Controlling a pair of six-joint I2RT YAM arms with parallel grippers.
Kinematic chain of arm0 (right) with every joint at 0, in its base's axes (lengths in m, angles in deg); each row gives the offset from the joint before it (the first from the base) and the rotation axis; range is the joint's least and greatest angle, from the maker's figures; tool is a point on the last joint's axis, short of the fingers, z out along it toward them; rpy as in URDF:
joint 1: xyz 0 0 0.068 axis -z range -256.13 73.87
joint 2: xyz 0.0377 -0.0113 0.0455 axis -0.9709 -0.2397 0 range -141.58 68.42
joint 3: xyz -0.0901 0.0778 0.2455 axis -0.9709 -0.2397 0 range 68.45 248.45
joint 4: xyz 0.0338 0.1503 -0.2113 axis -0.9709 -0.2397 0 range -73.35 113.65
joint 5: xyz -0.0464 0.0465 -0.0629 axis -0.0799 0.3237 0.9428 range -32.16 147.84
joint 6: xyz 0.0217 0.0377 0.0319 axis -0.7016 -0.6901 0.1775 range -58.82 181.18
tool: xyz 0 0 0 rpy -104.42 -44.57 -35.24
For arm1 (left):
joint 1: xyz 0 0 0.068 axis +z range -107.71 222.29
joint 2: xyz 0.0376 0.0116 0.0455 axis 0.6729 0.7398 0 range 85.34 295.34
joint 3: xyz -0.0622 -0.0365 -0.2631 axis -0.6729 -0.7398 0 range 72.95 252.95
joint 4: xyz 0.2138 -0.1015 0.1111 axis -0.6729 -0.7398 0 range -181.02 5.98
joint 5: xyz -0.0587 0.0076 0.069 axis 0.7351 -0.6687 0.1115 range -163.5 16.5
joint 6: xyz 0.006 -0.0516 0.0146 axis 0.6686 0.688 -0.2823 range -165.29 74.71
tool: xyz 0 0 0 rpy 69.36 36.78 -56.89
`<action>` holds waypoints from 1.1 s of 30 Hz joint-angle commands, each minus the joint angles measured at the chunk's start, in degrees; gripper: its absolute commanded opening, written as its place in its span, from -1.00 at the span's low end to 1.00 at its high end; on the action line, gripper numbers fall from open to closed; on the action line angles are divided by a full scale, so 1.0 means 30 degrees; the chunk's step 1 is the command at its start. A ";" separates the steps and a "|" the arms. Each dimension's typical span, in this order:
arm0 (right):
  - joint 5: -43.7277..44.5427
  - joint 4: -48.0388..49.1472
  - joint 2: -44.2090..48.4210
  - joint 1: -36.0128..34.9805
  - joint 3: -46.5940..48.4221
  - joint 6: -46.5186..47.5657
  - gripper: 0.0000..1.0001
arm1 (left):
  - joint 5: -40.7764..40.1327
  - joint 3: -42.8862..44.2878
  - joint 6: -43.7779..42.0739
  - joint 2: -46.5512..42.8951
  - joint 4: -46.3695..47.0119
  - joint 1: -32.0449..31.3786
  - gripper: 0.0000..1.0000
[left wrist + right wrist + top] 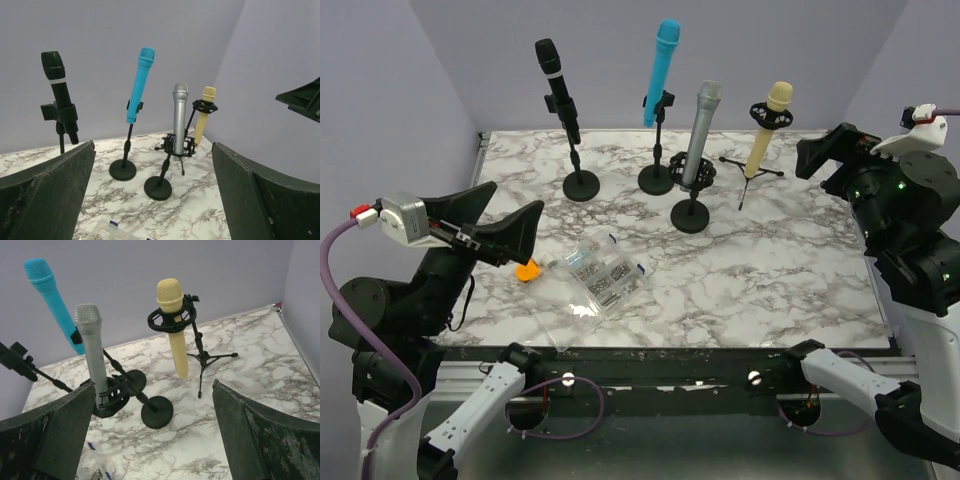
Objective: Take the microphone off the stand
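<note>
Four microphones stand in stands at the back of the marble table: a black one, a blue one, a silver one in a shock mount on a round-base stand, and a cream one on a small tripod. My left gripper hovers open at the near left, far from them. My right gripper is open at the far right, just right of the cream microphone. The left wrist view shows the silver microphone ahead; the right wrist view shows the cream one ahead.
A clear plastic box of small parts lies at the near left of the table, with a small orange piece beside it under my left gripper. Purple walls close in the back and sides.
</note>
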 commanded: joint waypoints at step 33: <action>-0.9922 0.5239 -1.0163 0.0024 0.1134 -0.4289 0.82 | 0.5708 -0.4067 -0.1410 0.5699 0.5802 0.1178 0.98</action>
